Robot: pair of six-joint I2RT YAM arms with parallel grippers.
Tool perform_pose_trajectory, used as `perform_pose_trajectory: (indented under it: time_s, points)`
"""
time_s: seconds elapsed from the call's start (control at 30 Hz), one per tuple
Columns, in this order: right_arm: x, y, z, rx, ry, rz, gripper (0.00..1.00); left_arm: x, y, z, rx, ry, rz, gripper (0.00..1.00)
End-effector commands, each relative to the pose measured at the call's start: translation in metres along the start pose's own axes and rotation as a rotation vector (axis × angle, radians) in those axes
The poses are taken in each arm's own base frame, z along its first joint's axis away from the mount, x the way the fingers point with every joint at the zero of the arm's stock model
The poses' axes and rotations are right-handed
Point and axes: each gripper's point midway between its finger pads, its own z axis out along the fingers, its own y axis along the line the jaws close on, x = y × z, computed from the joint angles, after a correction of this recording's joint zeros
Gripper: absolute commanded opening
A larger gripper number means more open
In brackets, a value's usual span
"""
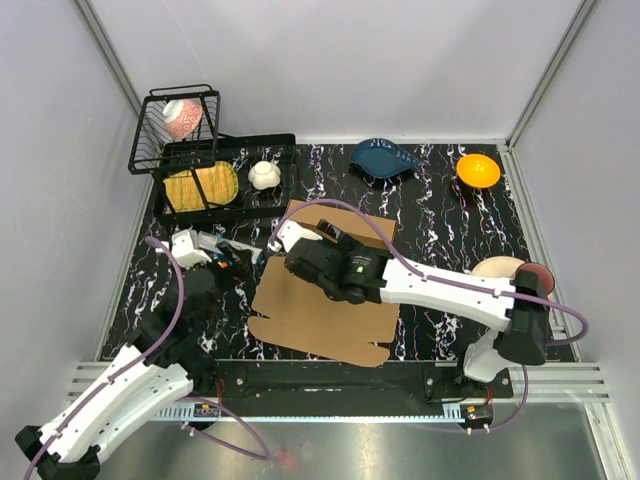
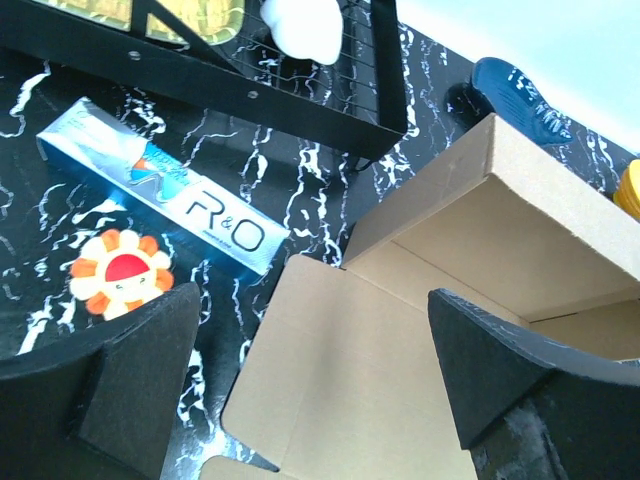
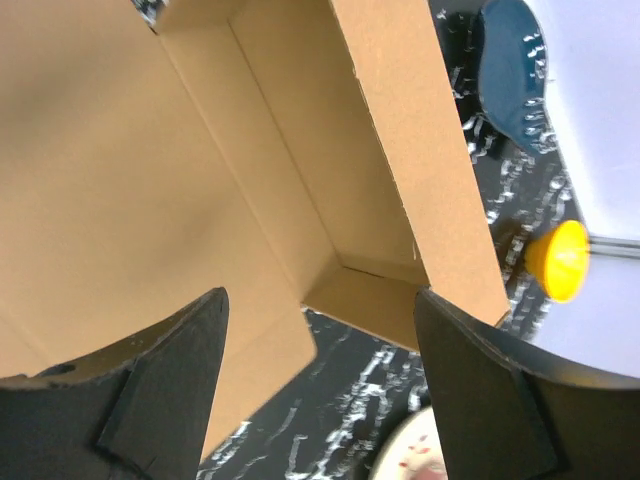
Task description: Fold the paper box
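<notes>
Right tool above paper box

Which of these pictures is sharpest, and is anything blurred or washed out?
Top view: sharpest, evenly lit. Left wrist: the near fingers are dark and soft-edged, the white pot is blown out. Right wrist: the box is clear, the blue dish slightly soft, the wall behind washed out.

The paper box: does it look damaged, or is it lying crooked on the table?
No damage shows. The paper box lies at an angle to the edges of the table, and it is half formed: its far walls stand up while the near panel lies flat.
</notes>
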Motion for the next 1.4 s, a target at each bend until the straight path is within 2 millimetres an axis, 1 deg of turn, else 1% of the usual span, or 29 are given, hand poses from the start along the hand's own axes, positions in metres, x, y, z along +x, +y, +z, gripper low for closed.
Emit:
perform_pose_trajectory:
  time_s: [0.0, 0.03, 0.07, 0.13, 0.17, 0.2, 0.37, 0.53, 0.57, 0.67, 0.7, 0.8, 0.87, 1.03, 1.1, 1.2, 1.27, 1.33, 1.37]
  points:
    - [0.006, -0.034, -0.004, 0.188, 0.056, -0.160, 0.80, -0.007, 0.017, -0.014, -0.048, -0.011, -0.006, 0.99]
    - [0.005, -0.038, -0.003, 0.224, 0.060, -0.172, 0.80, -0.006, 0.018, -0.014, -0.050, -0.014, -0.005, 0.99]
    - [0.008, -0.037, 0.004, 0.246, 0.083, -0.219, 0.80, -0.007, 0.020, -0.016, -0.049, -0.019, -0.009, 0.99]
    - [0.006, -0.042, 0.007, 0.308, 0.097, -0.251, 0.80, -0.005, 0.023, -0.016, -0.053, -0.022, -0.015, 0.99]
    - [0.007, -0.041, 0.012, 0.321, 0.110, -0.295, 0.80, -0.005, 0.023, -0.016, -0.052, -0.023, -0.016, 0.99]
    - [0.003, -0.040, 0.015, 0.334, 0.099, -0.297, 0.80, -0.005, 0.023, -0.016, -0.053, -0.024, -0.019, 0.99]
    - [0.001, -0.035, 0.031, 0.339, 0.112, -0.366, 0.79, -0.007, 0.024, -0.016, -0.062, -0.025, -0.012, 0.99]
    - [0.000, -0.036, 0.045, 0.344, 0.123, -0.362, 0.73, -0.006, 0.023, -0.016, -0.062, -0.021, -0.012, 0.99]
    - [0.002, -0.037, 0.049, 0.349, 0.135, -0.366, 0.72, -0.004, 0.023, -0.016, -0.062, -0.015, -0.009, 0.99]
    - [0.003, -0.038, 0.058, 0.356, 0.153, -0.368, 0.61, -0.004, 0.023, -0.015, -0.060, -0.011, -0.006, 0.99]
    - [0.002, -0.040, 0.060, 0.364, 0.158, -0.366, 0.54, -0.004, 0.023, -0.015, -0.060, -0.011, -0.006, 0.99]
    - [-0.001, -0.040, 0.064, 0.373, 0.161, -0.376, 0.42, -0.005, 0.022, -0.016, -0.057, -0.014, -0.004, 0.99]
    - [-0.001, -0.041, 0.068, 0.388, 0.171, -0.406, 0.40, -0.005, 0.023, -0.016, -0.058, -0.013, 0.000, 0.99]
    - [0.004, -0.051, 0.075, 0.434, 0.194, -0.426, 0.38, -0.006, 0.023, -0.017, -0.059, -0.015, 0.002, 0.99]
    - [0.005, -0.052, 0.077, 0.443, 0.198, -0.426, 0.38, -0.008, 0.022, -0.017, -0.058, -0.018, 0.001, 0.99]
    - [0.006, -0.059, 0.080, 0.471, 0.212, -0.435, 0.42, -0.009, 0.021, -0.017, -0.059, -0.019, 0.001, 0.99]
    - [0.008, -0.062, 0.084, 0.475, 0.221, -0.432, 0.43, -0.009, 0.021, -0.016, -0.061, -0.017, 0.006, 0.99]
    - [0.012, -0.065, 0.088, 0.477, 0.235, -0.431, 0.43, -0.009, 0.021, -0.016, -0.065, -0.015, 0.011, 0.99]
    - [0.014, -0.065, 0.089, 0.474, 0.238, -0.432, 0.40, -0.008, 0.021, -0.015, -0.064, -0.013, 0.013, 0.99]
